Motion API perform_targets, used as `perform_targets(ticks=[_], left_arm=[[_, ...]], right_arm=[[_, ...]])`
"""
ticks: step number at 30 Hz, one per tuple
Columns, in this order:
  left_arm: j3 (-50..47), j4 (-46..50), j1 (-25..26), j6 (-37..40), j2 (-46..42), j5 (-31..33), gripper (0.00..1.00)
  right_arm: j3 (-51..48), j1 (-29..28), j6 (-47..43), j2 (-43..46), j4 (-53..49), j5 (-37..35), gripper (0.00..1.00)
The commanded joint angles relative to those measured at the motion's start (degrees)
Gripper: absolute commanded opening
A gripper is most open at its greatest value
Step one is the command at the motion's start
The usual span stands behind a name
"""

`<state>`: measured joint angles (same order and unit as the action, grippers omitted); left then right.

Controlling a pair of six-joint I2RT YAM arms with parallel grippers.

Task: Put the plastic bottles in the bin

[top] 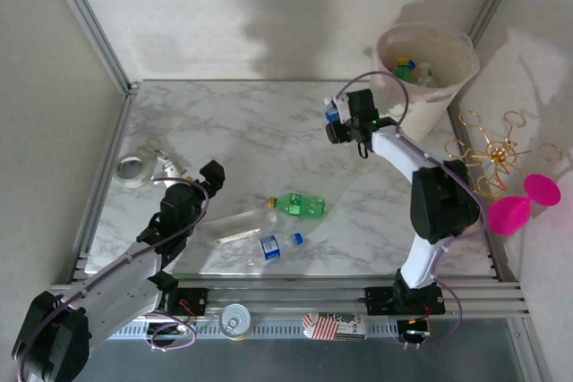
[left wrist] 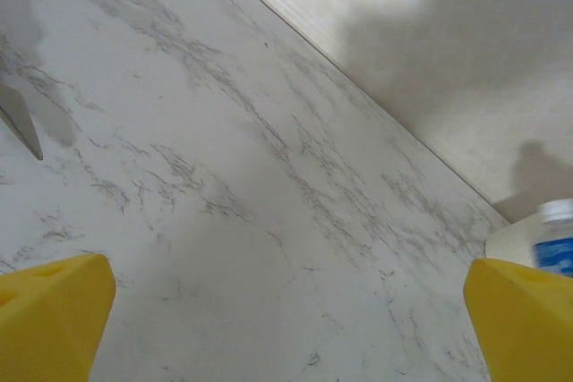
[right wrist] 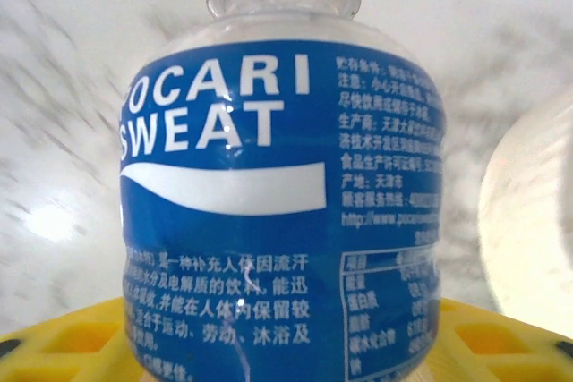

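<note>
Blue-labelled bottle [right wrist: 277, 212] between right jaws, right arm [top: 403, 154] stretched beside bin [top: 430, 69]

Bright, diffuse light throws soft shadows on the back wall [top: 269, 15]. In the right wrist view the bench [right wrist: 54, 87] blurs and streaks behind the sharp bottle [right wrist: 277, 221].

Left fingers [left wrist: 49, 310] spread wide (arm low); right fingers [right wrist: 63, 346] clamped, arm outstretched.

Blue-labelled bottle [right wrist: 277, 212] near cream bin [top: 443, 100]; perhaps three bottles [top: 298, 205] flat mid-table.
</note>
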<state>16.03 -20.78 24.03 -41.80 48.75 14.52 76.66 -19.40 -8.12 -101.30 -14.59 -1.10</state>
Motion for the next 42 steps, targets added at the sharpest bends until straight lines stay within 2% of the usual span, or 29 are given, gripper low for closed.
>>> perform_targets(ticks=[1, 7, 11, 18, 22, 25, 35, 42], left_arm=[[1.2, -0.4, -0.6, -0.7, -0.8, -0.6, 1.00], [0.8, -1.0, -0.7, -1.4, -0.5, -1.1, 1.00], [0.5, -1.4, -0.7, -1.7, -0.3, -2.2, 1.00], [0.2, -2.1, -0.7, -1.4, 0.5, -3.6, 1.00], [0.2, -2.3, -0.7, -0.8, 0.9, -3.8, 1.00], [0.3, -2.2, -0.7, -0.4, 1.1, -4.2, 1.00], [0.4, -0.4, -0.7, 0.4, 0.1, -5.0, 1.00], [0.8, 1.1, -0.7, 1.1, -1.2, -4.8, 1.00]], right_arm=[[0.9, 0.0, 2.5, 6.9, 4.0, 5.6, 0.58], [4.9, 1.9, 7.1, 13.7, 5.1, 9.6, 0.56], [8.0, 5.4, 11.7, 17.0, 6.3, 9.9, 0.54], [12.1, 10.9, 13.2, 19.7, 9.6, -1.3, 0.53], [17.1, 12.9, 11.1, 16.1, 6.9, -8.8, 0.52], [21.6, 14.5, 9.6, 11.8, 3.5, -11.7, 0.52], [33.7, 18.0, 11.8, -1.6, -7.4, -10.8, 0.53], [35.2, 18.9, 13.4, -6.0, -10.1, -9.1, 0.59]])
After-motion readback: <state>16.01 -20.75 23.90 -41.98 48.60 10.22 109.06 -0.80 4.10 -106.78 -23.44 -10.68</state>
